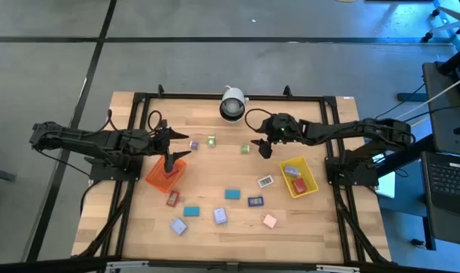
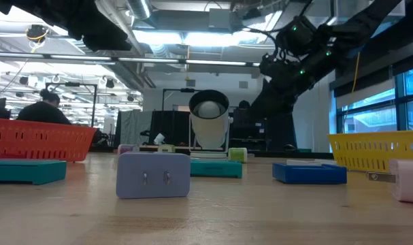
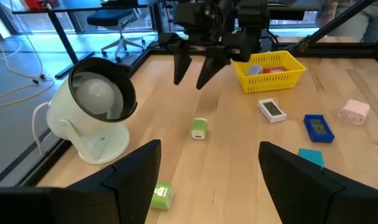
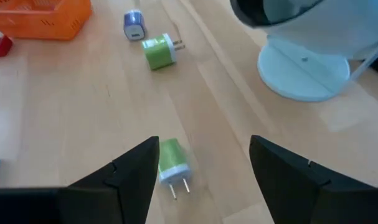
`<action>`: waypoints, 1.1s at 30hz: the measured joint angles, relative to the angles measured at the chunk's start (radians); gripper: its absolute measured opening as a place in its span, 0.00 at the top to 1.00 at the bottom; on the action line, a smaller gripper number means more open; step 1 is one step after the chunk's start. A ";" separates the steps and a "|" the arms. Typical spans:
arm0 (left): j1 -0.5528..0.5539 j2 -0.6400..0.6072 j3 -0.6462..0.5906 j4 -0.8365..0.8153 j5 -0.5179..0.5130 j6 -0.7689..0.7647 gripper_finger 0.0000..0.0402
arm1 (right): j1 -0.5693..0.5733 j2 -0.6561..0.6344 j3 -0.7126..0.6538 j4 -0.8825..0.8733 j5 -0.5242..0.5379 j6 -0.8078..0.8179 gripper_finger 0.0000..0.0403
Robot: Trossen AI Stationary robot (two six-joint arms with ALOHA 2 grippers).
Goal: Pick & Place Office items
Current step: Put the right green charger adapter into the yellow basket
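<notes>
Small office items lie scattered on the wooden table [image 1: 139, 227]: green plug blocks [image 1: 245, 149] [image 1: 212, 141], lavender ones [image 1: 193, 145] [image 1: 220, 216], teal [image 1: 233, 194], red [image 1: 173, 199], dark blue [image 1: 255, 201], pink [image 1: 270, 221] and a white-labelled one [image 1: 265, 181]. My right gripper [image 1: 260, 146] hovers open just right of one green plug [image 4: 172, 160], which lies flat on the table beside one finger, apart from it. My left gripper [image 1: 178, 145] stands open above the far edge of the orange tray [image 1: 160, 179], holding nothing.
A white dome-shaped lamp [image 1: 232, 104] stands at the far middle. The yellow tray [image 1: 299, 177] at the right holds a red and a grey-blue item. The table's dark frame runs along its edges. Free wood lies between the two trays.
</notes>
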 joint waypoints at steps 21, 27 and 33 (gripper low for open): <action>0.000 0.000 0.000 -0.030 0.000 -0.020 0.34 | -0.003 0.192 0.000 0.136 -0.101 0.000 0.38; 0.000 0.000 0.000 -0.031 0.000 -0.021 0.34 | -0.003 0.192 0.000 0.139 -0.138 -0.021 0.38; 0.000 0.000 0.000 -0.037 0.000 -0.021 0.34 | -0.002 0.193 0.000 0.136 -0.149 -0.051 0.38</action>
